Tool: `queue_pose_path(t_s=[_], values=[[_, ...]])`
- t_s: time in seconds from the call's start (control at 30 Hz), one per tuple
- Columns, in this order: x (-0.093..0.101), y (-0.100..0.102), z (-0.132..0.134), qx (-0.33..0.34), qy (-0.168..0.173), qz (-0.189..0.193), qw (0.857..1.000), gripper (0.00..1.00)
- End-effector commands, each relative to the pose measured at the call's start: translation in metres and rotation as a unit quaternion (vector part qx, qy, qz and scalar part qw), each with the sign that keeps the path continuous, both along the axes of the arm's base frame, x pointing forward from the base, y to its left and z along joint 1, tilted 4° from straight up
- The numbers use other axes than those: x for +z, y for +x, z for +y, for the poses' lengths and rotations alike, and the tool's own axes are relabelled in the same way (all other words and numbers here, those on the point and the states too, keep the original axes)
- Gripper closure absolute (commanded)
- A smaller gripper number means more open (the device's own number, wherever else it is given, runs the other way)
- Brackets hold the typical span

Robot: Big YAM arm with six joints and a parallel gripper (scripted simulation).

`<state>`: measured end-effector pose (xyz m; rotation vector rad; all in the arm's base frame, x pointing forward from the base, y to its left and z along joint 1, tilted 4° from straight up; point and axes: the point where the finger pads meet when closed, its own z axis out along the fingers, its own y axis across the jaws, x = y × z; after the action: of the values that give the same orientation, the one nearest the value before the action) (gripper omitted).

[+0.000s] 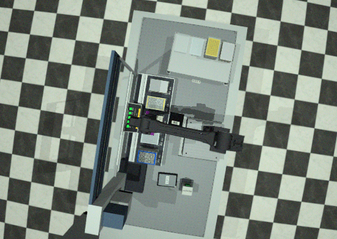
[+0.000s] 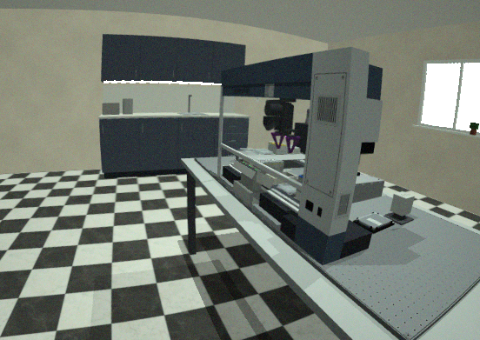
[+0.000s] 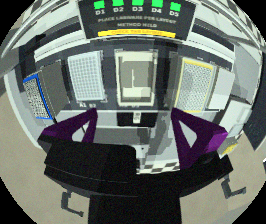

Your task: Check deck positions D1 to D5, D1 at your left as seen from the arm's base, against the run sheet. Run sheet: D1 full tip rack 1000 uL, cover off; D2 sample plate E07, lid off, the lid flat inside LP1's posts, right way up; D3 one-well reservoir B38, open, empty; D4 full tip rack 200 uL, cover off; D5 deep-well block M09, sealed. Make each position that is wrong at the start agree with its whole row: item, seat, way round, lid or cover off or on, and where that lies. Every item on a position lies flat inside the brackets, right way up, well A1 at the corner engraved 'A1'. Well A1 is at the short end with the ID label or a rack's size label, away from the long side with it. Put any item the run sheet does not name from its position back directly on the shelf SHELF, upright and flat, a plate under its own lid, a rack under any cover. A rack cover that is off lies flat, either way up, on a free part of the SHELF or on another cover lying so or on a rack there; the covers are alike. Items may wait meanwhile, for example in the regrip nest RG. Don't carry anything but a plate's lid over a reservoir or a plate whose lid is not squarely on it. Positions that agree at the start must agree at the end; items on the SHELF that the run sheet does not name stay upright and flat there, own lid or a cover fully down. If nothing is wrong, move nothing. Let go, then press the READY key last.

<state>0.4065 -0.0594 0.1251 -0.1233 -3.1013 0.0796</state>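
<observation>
I've got the gripper [image 3: 136, 131] spread wide with nothing in it, hanging over the one-well reservoir [image 3: 136, 78] at the middle deck spot, so I reckon I'm mid-inspection, and next I need to pick which position actually needs fixing.

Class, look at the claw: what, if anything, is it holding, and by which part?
Nothing is held. The claw is wide open, its purple fingers spread apart above the deck, with the reservoir below and untouched.
</observation>
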Motion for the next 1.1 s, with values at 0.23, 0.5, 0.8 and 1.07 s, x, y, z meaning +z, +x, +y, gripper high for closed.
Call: queue_pose_path(t_s=[0.23, 0.5, 0.8, 1.07], values=[[0.007, 0.02, 0.051, -0.004, 0.0, -0.021, 1.0, 0.0], [0.016, 0.033, 0.082, -0.004, 0.001, -0.035, 0.999, 0.0], [0.013, 0.034, 0.129, -0.004, 0.005, -0.031, 0.999, 0.0], [0.01, 0.024, 0.121, -0.004, 0.003, -0.025, 1.0, 0.0]])
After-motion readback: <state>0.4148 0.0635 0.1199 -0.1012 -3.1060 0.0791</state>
